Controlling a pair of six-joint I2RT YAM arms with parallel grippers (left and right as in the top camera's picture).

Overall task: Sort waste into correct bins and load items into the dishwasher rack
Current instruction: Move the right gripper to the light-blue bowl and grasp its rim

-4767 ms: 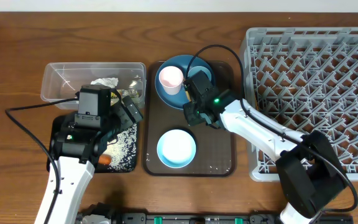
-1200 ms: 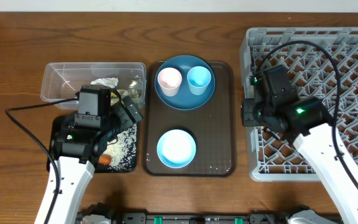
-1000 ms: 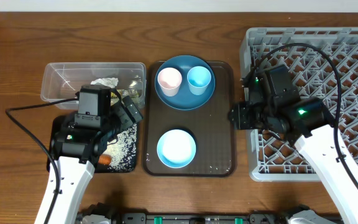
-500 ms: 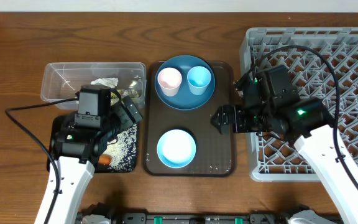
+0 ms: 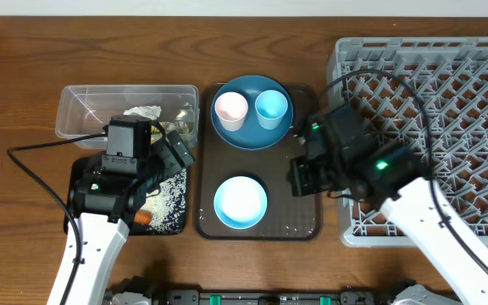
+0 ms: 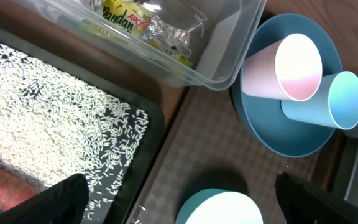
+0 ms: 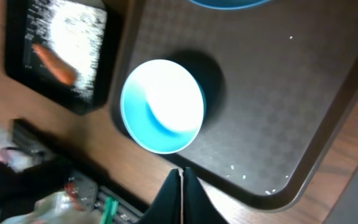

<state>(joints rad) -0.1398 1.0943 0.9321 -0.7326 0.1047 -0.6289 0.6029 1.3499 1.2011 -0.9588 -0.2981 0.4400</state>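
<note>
overhead: left arm comes up from the near-left edge, wrist turned right, left gripper (image 5: 174,152) over the seam between clear tub (image 5: 83,102) and black tray (image 5: 76,191). Right arm reaches in from near-right across the near-left corner of the rack (image 5: 447,93). Right gripper (image 5: 298,180) hangs over the right half of the brown tray (image 5: 299,222), just right of the bowl (image 5: 241,202) and nearer than the plate (image 5: 252,137). Can't tell either jaw state from up here. Pink cup (image 5: 231,108) and light-blue cup (image 5: 271,108) stand side by side on the plate. Napkin (image 5: 142,112) and wrapper (image 5: 178,127) are in the tub, rice (image 5: 169,193) and carrot (image 5: 142,218) in the black tray, partly hidden under the left arm. Rack sits far right on the table (image 5: 24,85), apart from the brown tray

left wrist: fingers (image 6: 61,199) show at both lower corners, spread wide with nothing between them. Cups overlap each other here. Wrapper lies against the tub's near wall. Rice is scattered across the black tray, carrot end at the lower left. Bowl rim is cut off by the bottom edge

right wrist: fingers (image 7: 180,186) are pressed together, nothing held, tips just past the brown tray's near rim. Bowl is upright with a white inside and nothing in it. A few rice grains lie on the brown tray. Lower left is blurred, unreadable
</note>
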